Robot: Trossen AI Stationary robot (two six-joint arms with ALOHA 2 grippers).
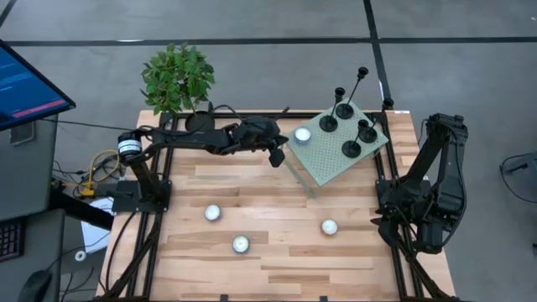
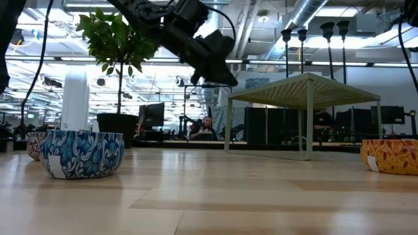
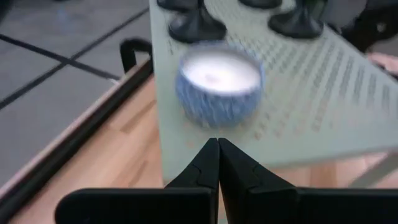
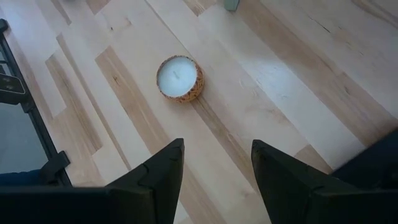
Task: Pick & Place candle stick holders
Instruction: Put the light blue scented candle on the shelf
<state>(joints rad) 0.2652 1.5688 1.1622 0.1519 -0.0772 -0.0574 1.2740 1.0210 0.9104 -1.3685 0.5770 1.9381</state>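
Several matte-black candle stick holders [image 1: 351,149] stand on their disc bases on a pale green perforated platform [image 1: 331,164] at the table's far right; they also show in the low view [image 2: 330,29]. My left gripper [image 1: 275,157] is shut and empty. It hovers just off the platform's left edge, pointing at a blue tealight [image 3: 217,87] that sits on the platform in front of the holders [image 3: 196,28]. My right gripper [image 4: 214,152] is open and empty, and waits above the table's right side.
Three tealights lie on the table [image 1: 212,213], [image 1: 242,244], [image 1: 329,226]; the last is the orange one under my right gripper [image 4: 179,79]. A potted plant [image 1: 178,80] stands at the far left. The platform rests on thin legs [image 2: 308,124].
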